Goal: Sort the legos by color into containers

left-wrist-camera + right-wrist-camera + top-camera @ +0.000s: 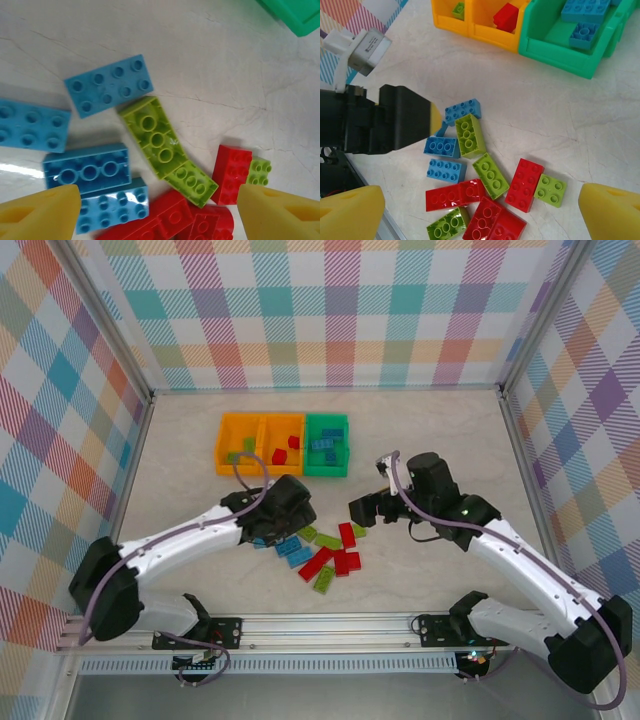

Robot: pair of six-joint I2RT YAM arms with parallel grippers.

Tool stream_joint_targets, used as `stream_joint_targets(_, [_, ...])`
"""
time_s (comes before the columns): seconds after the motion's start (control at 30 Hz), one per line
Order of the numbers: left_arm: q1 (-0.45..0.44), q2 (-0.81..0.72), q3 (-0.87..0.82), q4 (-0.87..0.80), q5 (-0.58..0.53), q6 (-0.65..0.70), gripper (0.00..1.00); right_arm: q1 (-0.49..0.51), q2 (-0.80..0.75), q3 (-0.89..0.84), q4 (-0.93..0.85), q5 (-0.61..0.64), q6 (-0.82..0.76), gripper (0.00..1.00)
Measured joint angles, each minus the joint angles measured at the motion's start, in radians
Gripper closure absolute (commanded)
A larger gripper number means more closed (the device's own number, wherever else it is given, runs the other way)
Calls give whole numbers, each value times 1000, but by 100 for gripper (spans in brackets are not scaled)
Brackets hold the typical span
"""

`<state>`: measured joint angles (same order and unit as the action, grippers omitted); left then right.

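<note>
Legos: loose pile of red, blue and lime bricks on table, lower centre of top view, below row of bins. Others sit in bins at upper centre: lime in left orange bin, red in middle orange bin, blue in green bin. Left gripper spread wide, nothing held, low over blue bricks at pile's left edge. Right gripper spread wide, empty, just upper right of pile.

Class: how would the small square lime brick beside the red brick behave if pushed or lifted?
The small square lime brick looks rigid plastic, likely keeps shape. Lying flat, it should slide, not roll. It seems to touch the red brick; a push may shift both.
</note>
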<state>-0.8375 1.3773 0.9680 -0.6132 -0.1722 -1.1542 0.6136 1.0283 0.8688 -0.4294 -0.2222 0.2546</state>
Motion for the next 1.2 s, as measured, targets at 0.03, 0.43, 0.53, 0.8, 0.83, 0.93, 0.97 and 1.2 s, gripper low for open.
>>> stream_joint_targets(0.03, [0,23,8,11,0,-9,20,0,7,0,0,0,0,0])
stream_joint_targets(0.43, [7,242,83,16,-31,-26,29,0,-22,0,-11,0,-1,0])
stream_joint_targets(0.53, [20,284,86,16,-30,-9,30,0,-31,1,-19,1,-5,0])
stream_joint_targets(0.8, [58,365,93,46,-8,30,44,0,-56,1,-36,4,-8,0])
stream_joint_targets(0.83, [58,371,94,46,-8,35,47,0,-56,1,-36,4,-8,0])
stream_joint_targets(0.93, [61,380,96,49,-8,47,53,0,-56,1,-36,4,-8,0])
stream_joint_targets(0.97, [62,381,97,49,-8,50,55,0,-56,1,-37,4,-8,0])
stream_joint_targets(1.2, [63,381,131,64,10,94,69,0,-54,1,-38,-13,-8,0])
